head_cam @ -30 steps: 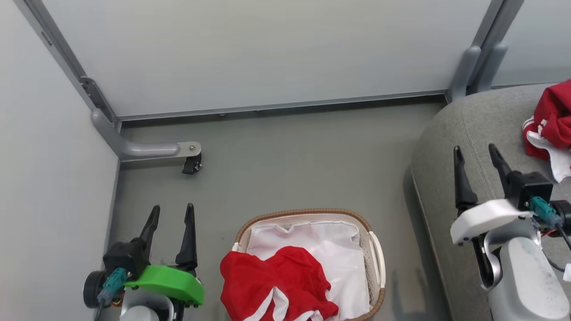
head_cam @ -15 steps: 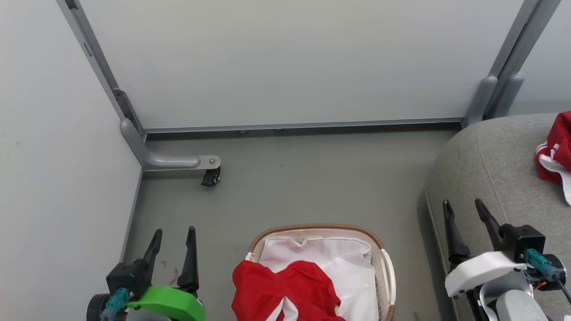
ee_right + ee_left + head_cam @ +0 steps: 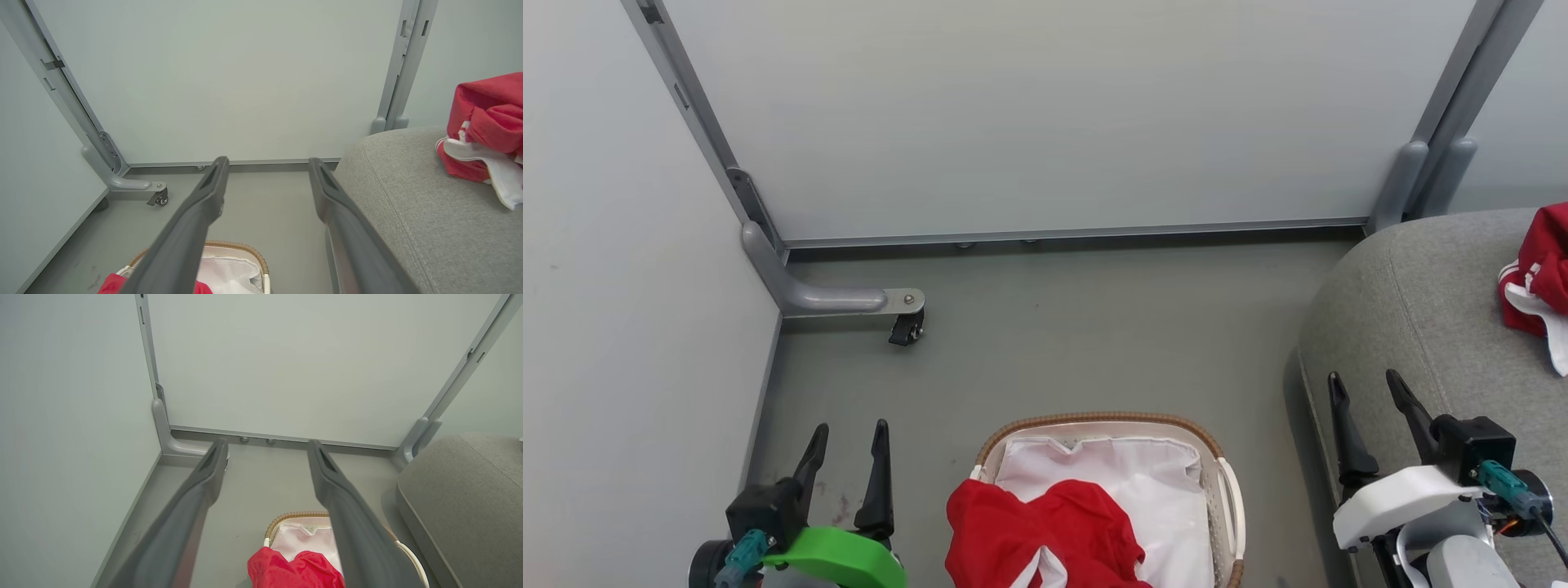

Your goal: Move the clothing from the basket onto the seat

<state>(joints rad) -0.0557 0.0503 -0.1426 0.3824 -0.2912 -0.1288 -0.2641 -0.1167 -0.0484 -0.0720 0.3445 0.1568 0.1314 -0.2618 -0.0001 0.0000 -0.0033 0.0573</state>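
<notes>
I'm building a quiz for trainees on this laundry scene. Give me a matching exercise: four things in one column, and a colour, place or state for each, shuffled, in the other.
Things:
1 basket
2 seat
3 left gripper
4 white cloth

Descriptions:
a open, holding nothing
b brown woven rim
c grey upholstery
d partly under red clothing

Pairs: 1-b, 2-c, 3-a, 4-d

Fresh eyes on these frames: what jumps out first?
The red garment heaped at the near-left of the basket, over a white cloth sheet, grabs the eye first. A second red-and-white bundle lies on the grey seat at far right. Both are open and empty: left hand left of the basket, right hand by the seat's edge.
</notes>
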